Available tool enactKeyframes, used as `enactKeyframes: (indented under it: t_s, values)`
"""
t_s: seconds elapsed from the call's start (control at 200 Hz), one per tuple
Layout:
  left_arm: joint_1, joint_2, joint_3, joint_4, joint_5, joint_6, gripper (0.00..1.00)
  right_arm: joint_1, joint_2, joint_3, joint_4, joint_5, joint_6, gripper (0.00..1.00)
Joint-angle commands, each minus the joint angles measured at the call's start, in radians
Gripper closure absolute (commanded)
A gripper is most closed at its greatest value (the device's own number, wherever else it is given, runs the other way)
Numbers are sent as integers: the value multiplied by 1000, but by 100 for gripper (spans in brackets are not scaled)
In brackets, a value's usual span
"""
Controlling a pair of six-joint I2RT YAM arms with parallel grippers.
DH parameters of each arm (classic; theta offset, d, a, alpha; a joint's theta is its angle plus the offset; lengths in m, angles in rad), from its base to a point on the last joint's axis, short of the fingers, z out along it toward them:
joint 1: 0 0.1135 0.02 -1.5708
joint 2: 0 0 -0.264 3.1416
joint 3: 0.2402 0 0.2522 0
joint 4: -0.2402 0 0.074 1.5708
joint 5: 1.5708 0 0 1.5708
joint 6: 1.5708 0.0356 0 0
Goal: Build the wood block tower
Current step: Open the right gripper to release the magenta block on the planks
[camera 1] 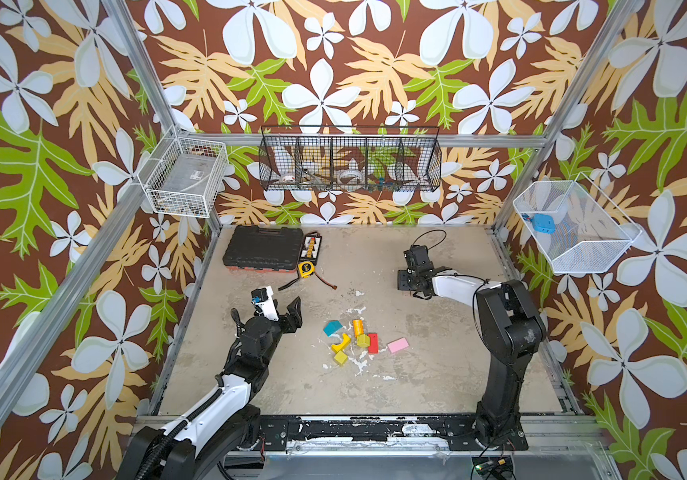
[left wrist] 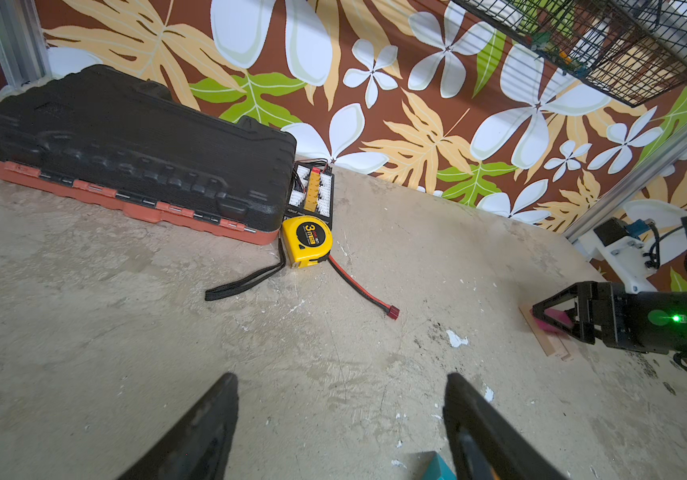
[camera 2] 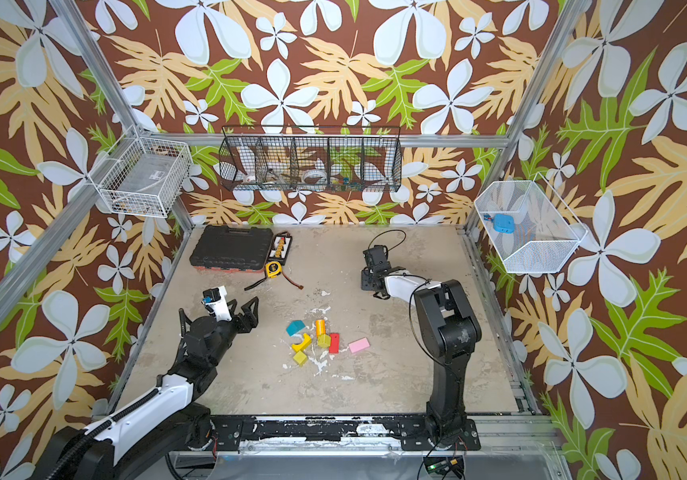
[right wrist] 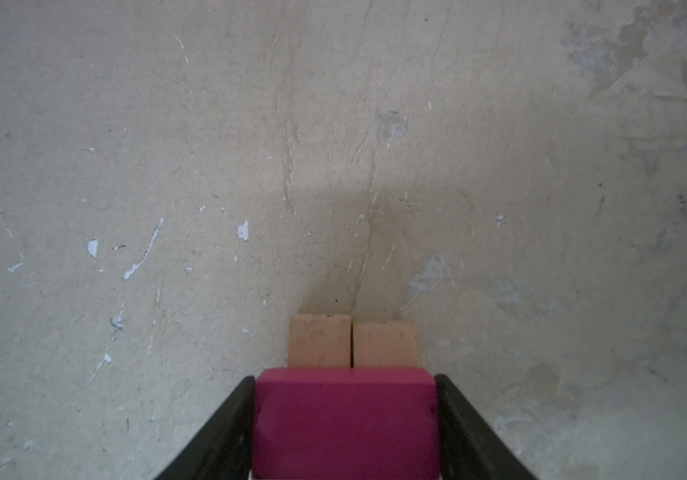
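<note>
My right gripper (right wrist: 344,386) is opening around a magenta block (right wrist: 344,424), fingers against both its sides. The block sits over two tan planks (right wrist: 352,343) lying side by side; whether it rests on them I cannot tell. The left wrist view shows that gripper (left wrist: 549,316) low over the planks (left wrist: 551,347). In both top views the right gripper (camera 1: 406,281) hides the block. Several loose blocks lie mid-floor: teal (camera 1: 333,327), orange cylinder (camera 1: 358,327), yellow arch (camera 1: 342,343), red (camera 1: 372,343), pink (camera 1: 398,345). My left gripper (camera 1: 281,309) hangs open and empty left of them, near the teal block (left wrist: 437,467).
A black tool case (camera 1: 263,249), a connector board (camera 1: 312,247), a yellow tape measure (camera 1: 305,269) and a red-black cable (camera 1: 327,284) lie at the back left. Wire baskets (camera 1: 350,160) hang on the back and side walls.
</note>
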State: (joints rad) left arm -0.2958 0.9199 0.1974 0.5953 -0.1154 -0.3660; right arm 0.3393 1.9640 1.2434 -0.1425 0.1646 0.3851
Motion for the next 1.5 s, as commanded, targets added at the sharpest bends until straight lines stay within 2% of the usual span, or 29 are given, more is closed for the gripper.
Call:
enactKeyframes:
  t_s: [0.0, 0.19, 0.42, 0.586, 0.871, 1.006, 1.231, 1.491]
  values:
    - [1, -1, 3, 15, -2, -8, 22, -1, -1, 3, -6, 16, -1, 33]
    - [1, -1, 4, 15, -3, -8, 21, -1, -21, -22, 19, 3, -8, 25]
    - [1, -1, 4, 15, -3, -8, 21, -2, -91, -112, 93, -32, -14, 11]
    - [1, 2, 5, 17, -3, -8, 21, -1, -109, -158, 124, -51, -11, 9]
    - [1, 4, 7, 15, -9, -8, 21, 0, -91, -178, 138, -63, -3, 14]
    - [1, 4, 7, 15, -7, -8, 21, -1, -72, -161, 121, -53, -2, 20]
    - [1, 5, 7, 15, -8, -8, 22, -1, -54, -152, 110, -41, -3, 22]
    - [0, 5, 7, 15, -9, -7, 21, -1, -50, -137, 93, -36, -1, 31]
